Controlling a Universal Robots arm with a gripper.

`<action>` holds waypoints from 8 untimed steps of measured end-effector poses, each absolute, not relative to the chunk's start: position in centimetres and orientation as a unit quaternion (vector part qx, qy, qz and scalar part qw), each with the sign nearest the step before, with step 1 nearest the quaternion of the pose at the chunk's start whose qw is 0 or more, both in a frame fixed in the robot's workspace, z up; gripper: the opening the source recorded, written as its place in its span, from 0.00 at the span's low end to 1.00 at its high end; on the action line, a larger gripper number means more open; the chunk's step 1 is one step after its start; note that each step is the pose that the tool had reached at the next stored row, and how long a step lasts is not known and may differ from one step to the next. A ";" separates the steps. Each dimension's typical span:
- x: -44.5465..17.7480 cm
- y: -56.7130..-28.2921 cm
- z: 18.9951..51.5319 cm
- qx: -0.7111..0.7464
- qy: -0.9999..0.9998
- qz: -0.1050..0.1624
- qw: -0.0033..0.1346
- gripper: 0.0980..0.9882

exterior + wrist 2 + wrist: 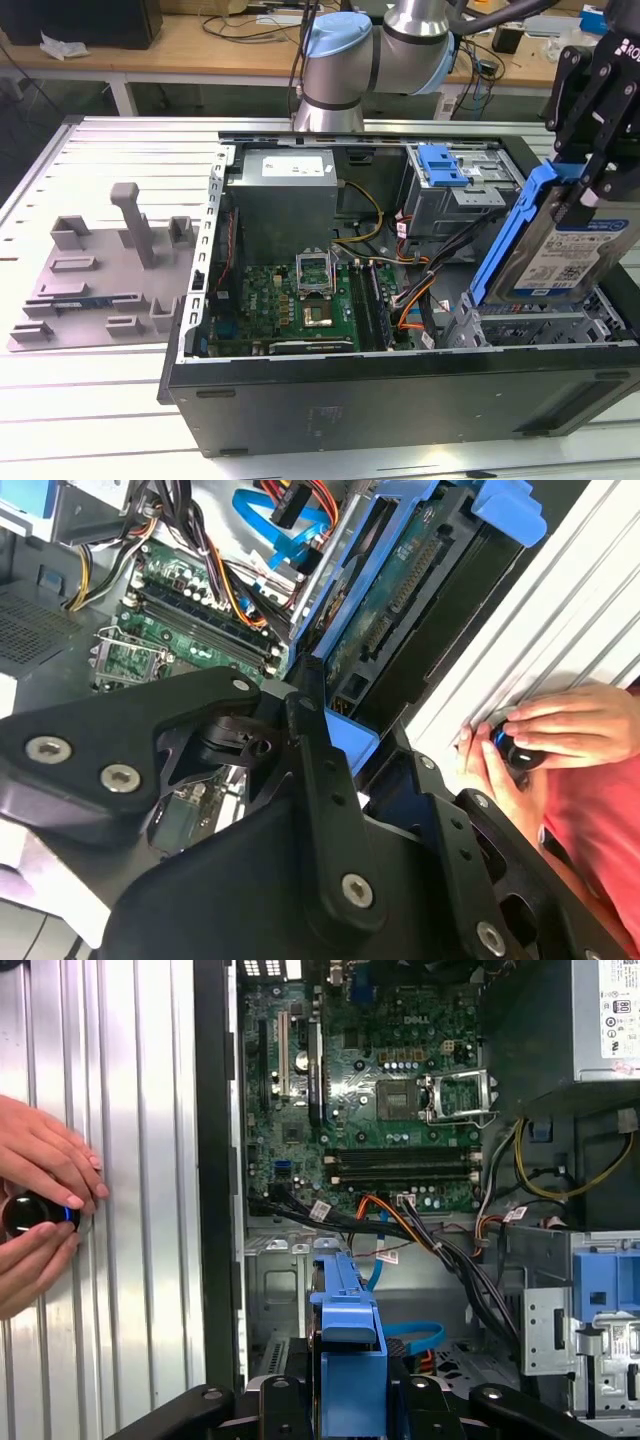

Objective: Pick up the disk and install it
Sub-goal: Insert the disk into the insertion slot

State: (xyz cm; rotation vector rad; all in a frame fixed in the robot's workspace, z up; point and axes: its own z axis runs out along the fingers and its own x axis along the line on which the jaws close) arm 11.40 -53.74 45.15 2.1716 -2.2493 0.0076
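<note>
The disk (572, 252), a silver-grey drive with a blue-and-white label in a blue carrier bracket (505, 240), hangs nearly on edge over the metal drive bay (540, 325) at the case's front, on the exterior view's right. My black gripper (590, 185) is shut on its upper end. In the first wrist view the blue carrier's edge (345, 1335) sticks out from between the fingers (430, 1400) above the bay floor. The second wrist view has the drive's green circuit-board underside (400, 590) beyond the gripper (310, 745).
The open computer case (400, 400) holds a motherboard (300, 300), a grey power supply box (290, 195), a blue ribbed latch (445, 165) and loose cables (420, 300). A grey fixture (110, 270) lies outside the case. A person's hands (40, 1210) hold a black knob beside the case.
</note>
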 end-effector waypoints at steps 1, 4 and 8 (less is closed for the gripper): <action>11.4 -53.7 45.1 0.694 -0.720 0.002 0.008 0.30; 11.4 -53.7 44.6 0.693 -0.721 0.002 0.008 0.30; 11.4 -53.7 43.7 0.693 -0.721 0.003 0.008 0.30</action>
